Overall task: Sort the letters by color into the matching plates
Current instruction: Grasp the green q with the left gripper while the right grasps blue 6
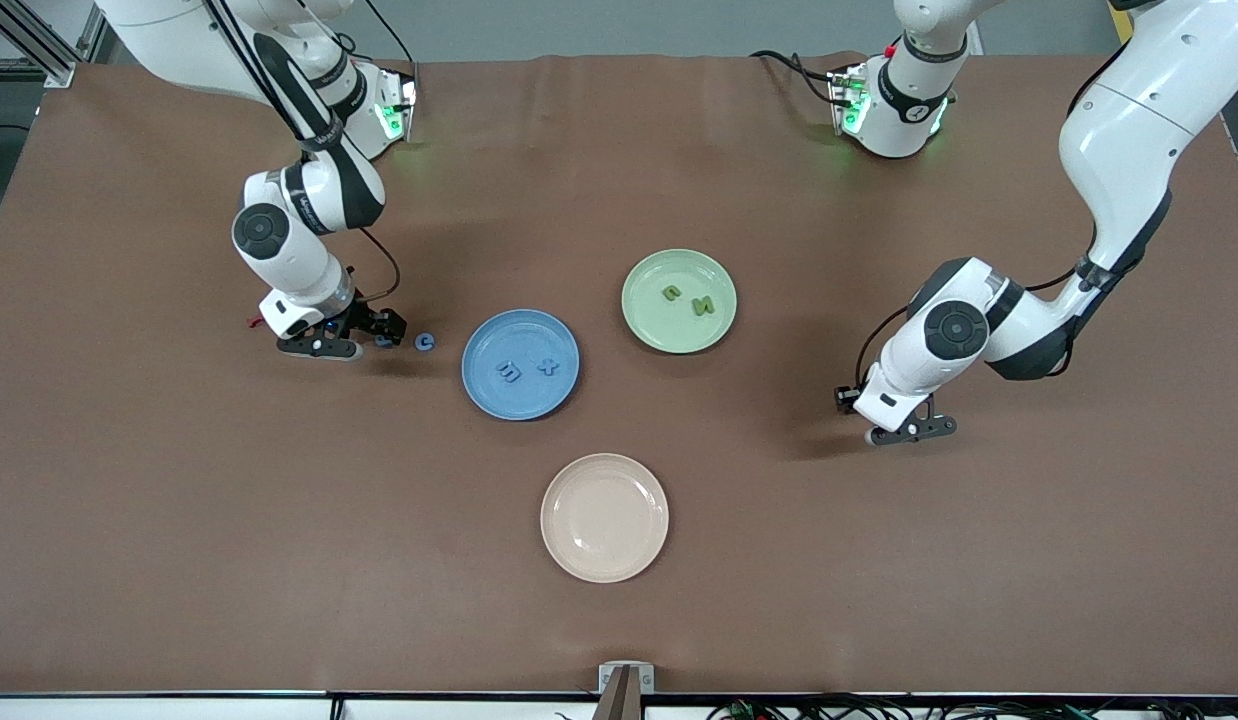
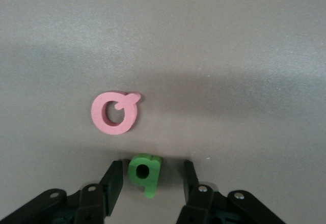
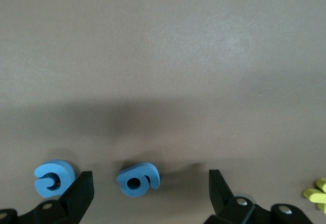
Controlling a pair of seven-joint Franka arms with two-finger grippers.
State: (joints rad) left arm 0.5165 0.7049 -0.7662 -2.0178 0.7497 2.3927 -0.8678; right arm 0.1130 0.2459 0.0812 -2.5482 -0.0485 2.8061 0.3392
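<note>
Left gripper [image 2: 151,175] jaws apart around green letter [image 2: 145,173]; right gripper [image 3: 151,191] spread wide around blue letter [image 3: 137,179]

Looks down from high up across the worktop [image 1: 179,560] at both arms. Sits very close above it on each wrist, 2 jaws showing.

In your front view the left gripper [image 1: 904,432] hides its green letter [image 2: 144,174]. The yellow letter [image 3: 318,193] is cut off at the right wrist view's edge.
</note>
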